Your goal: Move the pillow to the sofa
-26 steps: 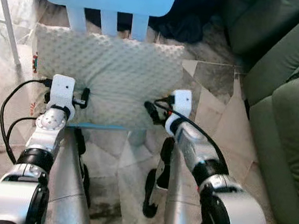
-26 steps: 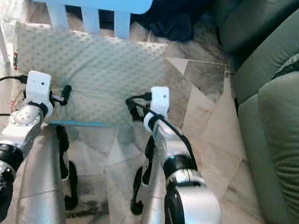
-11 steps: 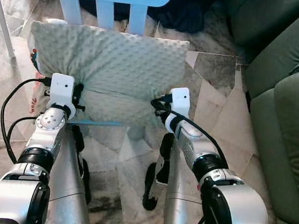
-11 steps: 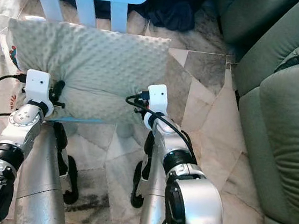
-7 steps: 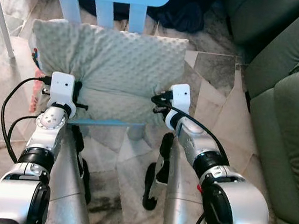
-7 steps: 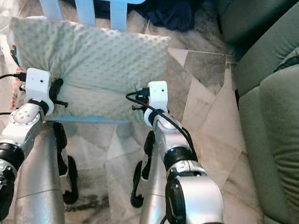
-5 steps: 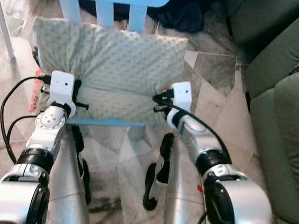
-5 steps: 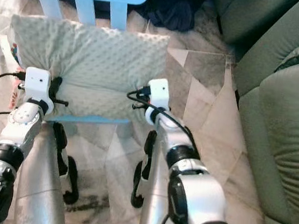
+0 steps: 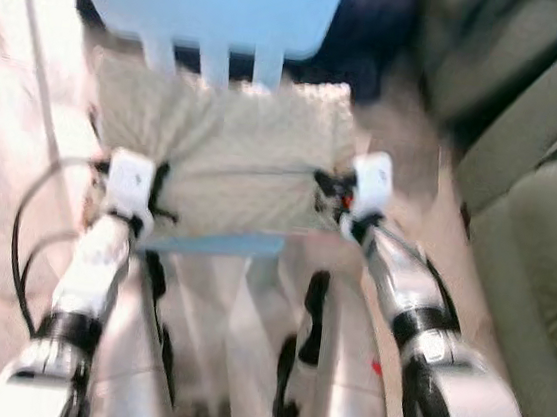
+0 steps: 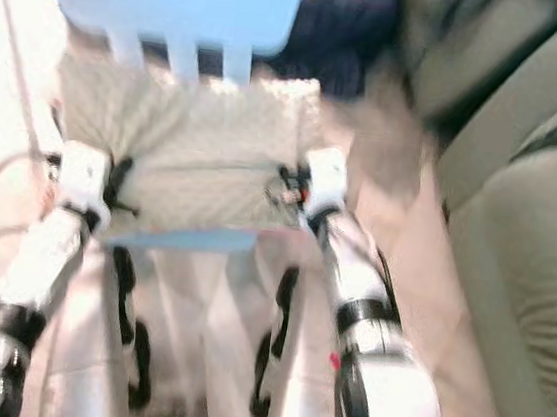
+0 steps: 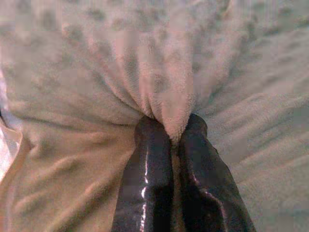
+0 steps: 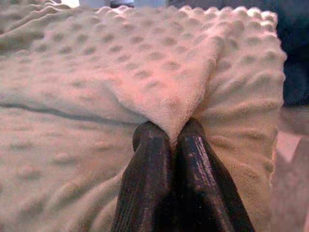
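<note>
Left claw (image 11: 171,133) and right claw (image 12: 169,133) clamped on pillow (image 9: 234,153), blue chair (image 9: 206,4) behind, green sofa (image 9: 527,237) right

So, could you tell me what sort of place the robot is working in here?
Most likely a living room in a home. A green upholstered sofa stands on the robot's right, the grippers hold a dotted cream pillow over a light blue chair, and the floor is pale stone tile.
</note>
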Robot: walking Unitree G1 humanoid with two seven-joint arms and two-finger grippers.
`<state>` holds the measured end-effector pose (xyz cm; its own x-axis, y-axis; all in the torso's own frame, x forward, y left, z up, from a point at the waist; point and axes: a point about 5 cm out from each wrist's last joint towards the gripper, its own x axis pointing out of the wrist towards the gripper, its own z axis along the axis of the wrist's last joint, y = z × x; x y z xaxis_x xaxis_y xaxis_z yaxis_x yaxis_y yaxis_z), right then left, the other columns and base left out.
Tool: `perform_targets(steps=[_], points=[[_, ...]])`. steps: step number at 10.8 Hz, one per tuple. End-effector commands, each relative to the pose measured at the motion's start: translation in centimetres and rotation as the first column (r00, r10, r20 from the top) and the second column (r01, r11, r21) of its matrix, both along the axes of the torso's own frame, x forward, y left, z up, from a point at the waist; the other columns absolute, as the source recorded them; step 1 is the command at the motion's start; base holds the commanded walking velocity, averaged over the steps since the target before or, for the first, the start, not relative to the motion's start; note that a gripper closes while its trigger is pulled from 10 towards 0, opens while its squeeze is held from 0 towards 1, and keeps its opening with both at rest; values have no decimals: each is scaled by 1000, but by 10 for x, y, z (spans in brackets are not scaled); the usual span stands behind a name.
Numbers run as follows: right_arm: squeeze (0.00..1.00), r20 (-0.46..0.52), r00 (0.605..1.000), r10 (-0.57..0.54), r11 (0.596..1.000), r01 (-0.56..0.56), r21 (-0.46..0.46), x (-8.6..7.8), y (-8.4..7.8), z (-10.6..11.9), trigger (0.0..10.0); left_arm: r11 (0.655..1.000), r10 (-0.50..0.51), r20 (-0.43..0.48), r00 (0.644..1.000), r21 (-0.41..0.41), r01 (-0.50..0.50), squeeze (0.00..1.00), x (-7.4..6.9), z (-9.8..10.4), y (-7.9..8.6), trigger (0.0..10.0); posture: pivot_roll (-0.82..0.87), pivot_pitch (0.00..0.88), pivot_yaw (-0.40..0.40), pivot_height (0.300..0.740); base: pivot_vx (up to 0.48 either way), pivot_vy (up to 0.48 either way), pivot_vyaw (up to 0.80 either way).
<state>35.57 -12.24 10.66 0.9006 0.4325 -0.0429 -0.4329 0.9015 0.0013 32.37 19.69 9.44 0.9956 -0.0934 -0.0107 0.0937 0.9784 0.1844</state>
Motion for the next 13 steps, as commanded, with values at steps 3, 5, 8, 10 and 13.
perform_targets(steps=[3,5,8,10,13], points=[[0,90,961,-261,965,258,48,-33,-45,-9,0,998,-29,29,999,-55,31,0,-20,-2,15,0,35,0,-69,502,0,0,0],[0,75,949,-307,951,308,-2,-59,-54,-19,9569,996,-10,20,1000,-84,11,0,-31,-4,26,0,25,0,-65,502,0,0,0],[0,65,936,-346,935,349,-53,-74,-52,-22,10000,996,-46,-28,999,-73,44,0,-45,-19,-4,10000,10,0,-72,502,0,0,0],[0,28,934,-356,933,357,-51,-79,-54,-21,10000,993,-104,-33,994,-60,102,0,-49,-18,-18,10000,6,0,-72,502,0,0,0],[0,49,925,-376,926,377,-16,-90,-63,-14,10000,996,-72,-47,996,-55,70,0,-52,-16,-9,10000,-13,0,-62,502,0,0,0]])
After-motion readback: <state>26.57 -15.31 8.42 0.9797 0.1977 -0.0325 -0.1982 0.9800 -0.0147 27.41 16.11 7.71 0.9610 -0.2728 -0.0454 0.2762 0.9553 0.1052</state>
